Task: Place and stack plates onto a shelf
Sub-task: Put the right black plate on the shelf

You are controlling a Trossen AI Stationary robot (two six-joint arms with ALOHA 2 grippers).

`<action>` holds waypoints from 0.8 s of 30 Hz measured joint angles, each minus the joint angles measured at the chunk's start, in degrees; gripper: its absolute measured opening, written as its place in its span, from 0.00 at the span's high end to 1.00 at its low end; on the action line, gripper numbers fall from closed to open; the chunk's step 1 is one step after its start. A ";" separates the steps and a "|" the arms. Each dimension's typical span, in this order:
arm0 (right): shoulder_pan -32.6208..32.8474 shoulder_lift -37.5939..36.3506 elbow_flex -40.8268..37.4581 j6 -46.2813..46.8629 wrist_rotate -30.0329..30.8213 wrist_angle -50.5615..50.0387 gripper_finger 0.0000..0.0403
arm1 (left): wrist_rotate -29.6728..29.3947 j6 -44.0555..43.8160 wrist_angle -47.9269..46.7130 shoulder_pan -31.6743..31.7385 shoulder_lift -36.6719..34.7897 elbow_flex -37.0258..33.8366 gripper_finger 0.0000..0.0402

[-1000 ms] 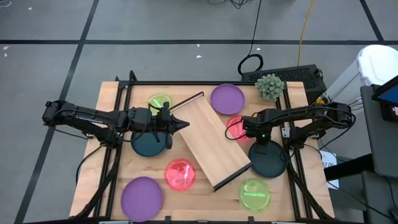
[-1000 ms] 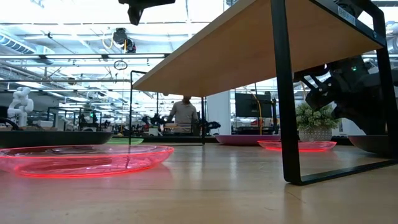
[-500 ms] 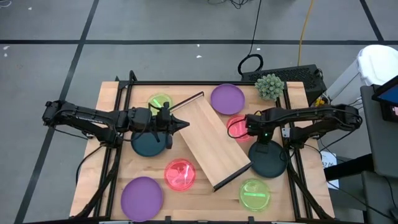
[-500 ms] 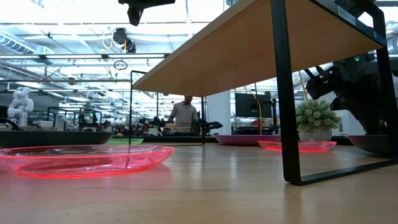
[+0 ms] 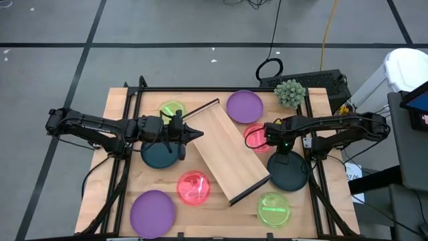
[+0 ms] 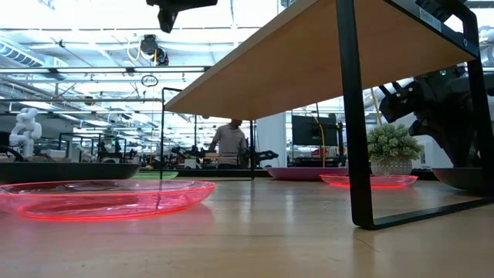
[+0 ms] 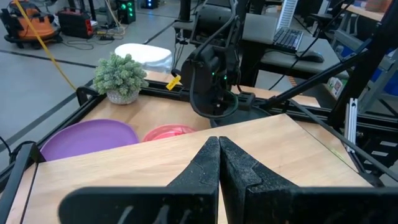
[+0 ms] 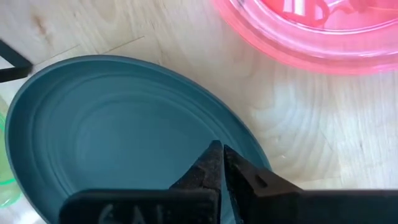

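Observation:
The shelf stands slantwise at mid-table on dark legs. Around it, flat on the tabletop, lie two purple plates, two dark teal plates, two green plates and two pink plates. My left gripper is shut and nearly level, hovering over the shelf's board at its left long edge. My right gripper is shut and points down above the right teal plate's rim, next to the pink plate.
A small potted plant stands at the far right corner. Black frame rails run along the table's left and right sides. A person stands in the room beyond the far edge.
My right gripper has risen a little and tipped over the right teal plate, still shut, then held still. The plates and the shelf have not moved.

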 joint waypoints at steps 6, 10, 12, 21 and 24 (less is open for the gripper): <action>0.00 -2.50 0.04 -0.13 0.02 0.11 0.81 | -0.97 -0.01 0.02 0.01 -0.01 0.00 1.00; 0.00 -4.97 0.04 -0.21 0.02 0.18 0.67 | -0.98 0.01 0.04 0.00 -0.02 0.00 1.00; 0.00 -5.36 0.04 -0.33 0.01 0.20 0.62 | -0.97 0.18 0.04 0.00 0.00 0.00 1.00; -0.04 -3.00 -0.04 0.15 -0.87 2.88 0.61 | -1.00 2.04 0.09 -0.06 -0.02 0.00 1.00; -0.04 -3.04 -0.04 0.17 -2.49 4.05 0.61 | -1.04 2.08 0.09 -0.46 -0.02 0.00 1.00</action>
